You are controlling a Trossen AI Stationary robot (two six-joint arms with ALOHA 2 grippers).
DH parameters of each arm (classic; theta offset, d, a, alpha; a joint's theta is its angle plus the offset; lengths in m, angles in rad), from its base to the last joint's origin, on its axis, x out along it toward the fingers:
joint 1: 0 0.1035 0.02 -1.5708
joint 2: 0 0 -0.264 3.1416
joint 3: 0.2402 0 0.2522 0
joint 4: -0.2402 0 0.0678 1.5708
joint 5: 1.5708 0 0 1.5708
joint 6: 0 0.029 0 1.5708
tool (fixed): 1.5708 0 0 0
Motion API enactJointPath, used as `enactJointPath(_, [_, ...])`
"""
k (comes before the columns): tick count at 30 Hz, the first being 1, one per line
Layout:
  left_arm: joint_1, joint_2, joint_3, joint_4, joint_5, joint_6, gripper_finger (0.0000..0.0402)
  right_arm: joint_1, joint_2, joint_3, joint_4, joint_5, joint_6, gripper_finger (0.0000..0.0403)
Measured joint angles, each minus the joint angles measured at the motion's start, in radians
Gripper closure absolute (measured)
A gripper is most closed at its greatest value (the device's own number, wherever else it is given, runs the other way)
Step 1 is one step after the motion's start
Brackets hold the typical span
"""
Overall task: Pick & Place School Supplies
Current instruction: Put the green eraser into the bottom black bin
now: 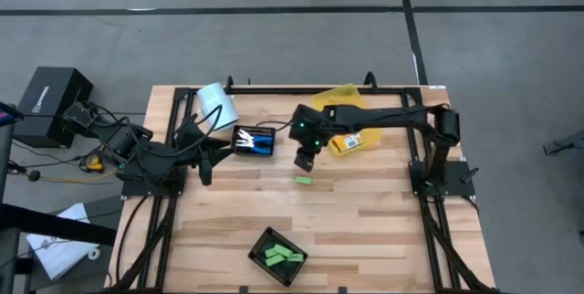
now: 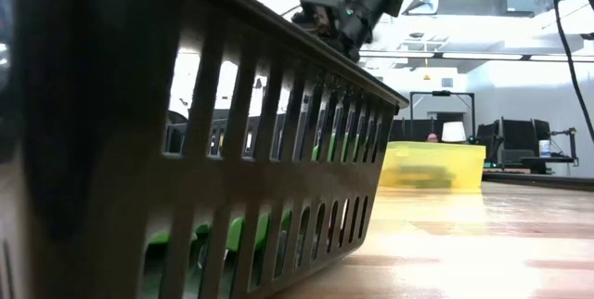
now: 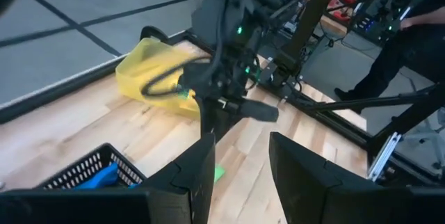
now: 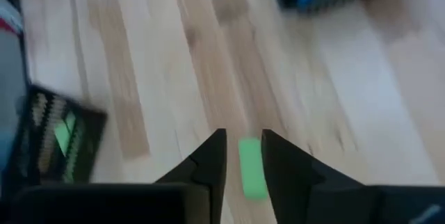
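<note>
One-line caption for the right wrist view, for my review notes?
Right end effector hovers above a light-green oblong piece on the wooden table, fingers apart; black tray of green pieces nearby.

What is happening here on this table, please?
The right gripper hovers above a loose light-green piece lying on the wooden table, with its fingers apart on either side of it in the right wrist view. More green pieces already sit in a black tray at the near edge. The left gripper waits beside another tray holding blue-handled tools.
</note>
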Motion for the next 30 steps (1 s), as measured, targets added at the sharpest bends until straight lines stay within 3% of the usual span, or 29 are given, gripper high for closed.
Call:
enactJointPath(6, [0.009,0.007,0.000,-0.007,-0.015,0.144,0.0270,0.040,0.033,0.012,-0.053,0.113,0.037,0.0315])
enactJointPath(9, [0.042,0.011,-0.008,-0.037,0.008,0.187,0.0270,0.049,0.073,0.010,-0.058,0.117,0.045,0.0315])
enactJointPath(17, [0.146,0.011,-0.214,0.013,0.241,0.206,0.0270,0.048,0.100,0.011,-0.070,0.119,0.047,0.0315])
enactJointPath(30, [0.193,-0.065,-0.442,0.215,0.260,0.175,0.0270,0.057,0.099,-0.093,-0.026,0.127,0.047,0.0284])
